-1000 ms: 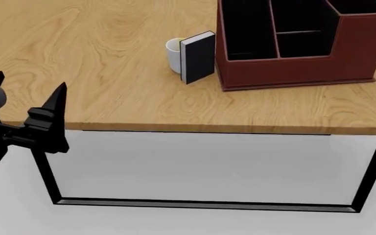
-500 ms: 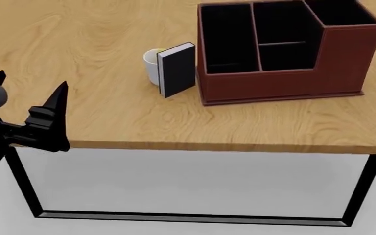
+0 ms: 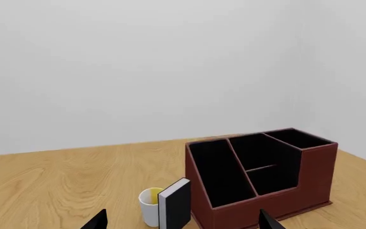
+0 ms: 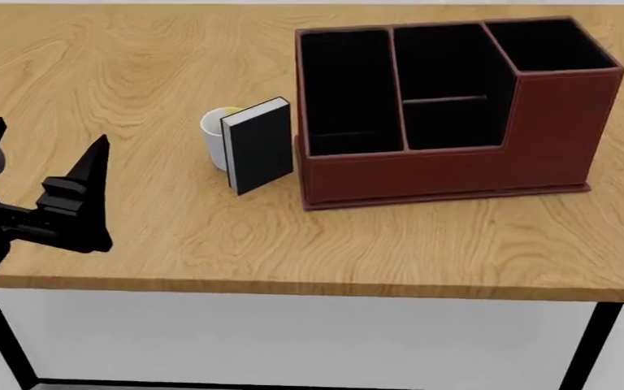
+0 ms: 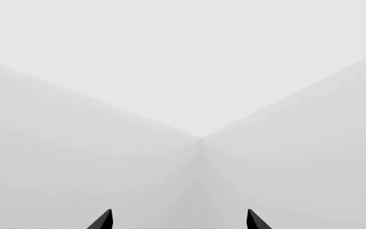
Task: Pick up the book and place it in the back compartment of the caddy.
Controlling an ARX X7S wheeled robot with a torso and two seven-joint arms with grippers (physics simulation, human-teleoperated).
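The black book (image 4: 260,146) stands upright on the wooden table (image 4: 127,65), leaning against a white mug (image 4: 215,136). It touches the left end of the reddish-brown caddy (image 4: 453,175). The small cell behind the caddy's low near wall, bounded by the thin crossbar, is the front compartment (image 4: 453,123); it is empty. My left gripper (image 4: 46,131) is open and empty, off the table's near left edge, well short of the book. In the left wrist view the book (image 3: 177,210), caddy (image 3: 310,176) and gripper (image 3: 183,220) show. My right gripper (image 5: 179,219) is open, facing blank walls.
The mug (image 3: 150,205) has a yellow inside and stands just left of the book. The table's near edge (image 4: 290,291) runs across the lower head view, with black legs (image 4: 588,349) below. The caddy's right cell (image 4: 551,45) has tall walls.
The head view has shifted: the table, book, mug and caddy now sit lower and further left in it. The left gripper holds the same place in view, still open.
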